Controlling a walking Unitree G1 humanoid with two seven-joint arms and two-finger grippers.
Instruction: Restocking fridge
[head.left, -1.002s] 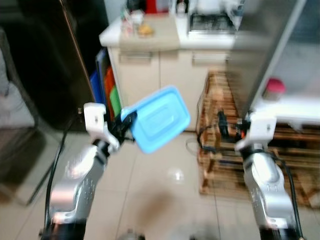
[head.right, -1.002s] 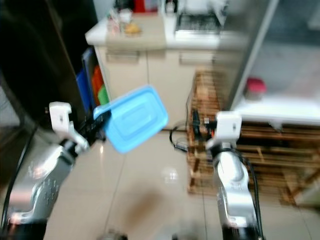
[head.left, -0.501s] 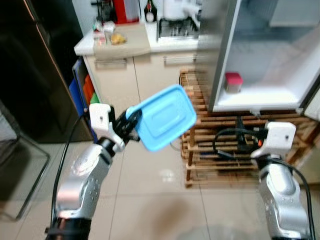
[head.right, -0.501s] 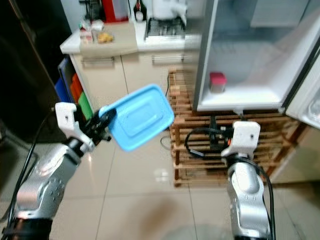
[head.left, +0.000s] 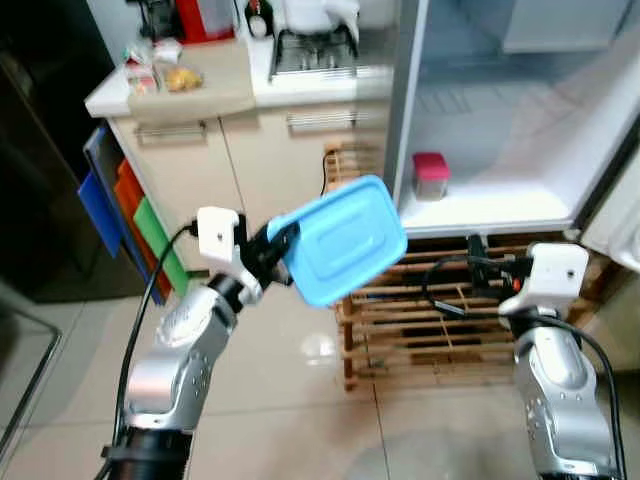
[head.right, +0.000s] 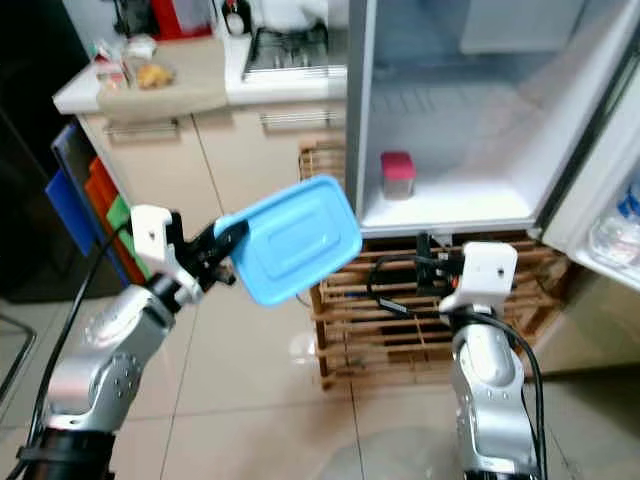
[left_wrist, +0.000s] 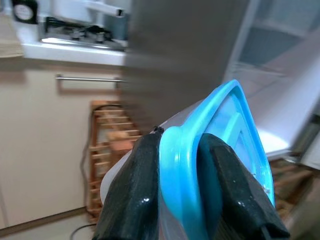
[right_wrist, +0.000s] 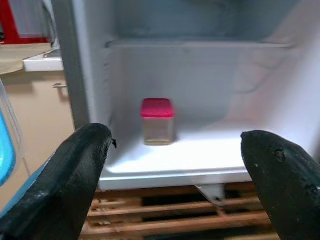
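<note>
Blue-lidded container (head.left: 345, 238), mid-frame, is clamped by its rim in the left gripper (head.left: 270, 250); fridge shelf (head.left: 500, 205) lies upper right, nearer the right gripper (right_wrist: 175, 175), whose fingers gape, empty.

A sky-blue rectangular plastic container lid (head.left: 345, 238), a red-lidded clear jar (head.left: 431, 177), a pale wooden slatted pallet (head.left: 430, 330), cream cabinets (head.left: 250, 160).

Both arms are rounded, glossy silver shells. Each wrist carries a boxy white block, with black cable looping from it. The left hand (head.left: 268, 250) and right hand (right_wrist: 180, 175) have thick, matte black fingers (left_wrist: 132, 200) with rounded tips.
</note>
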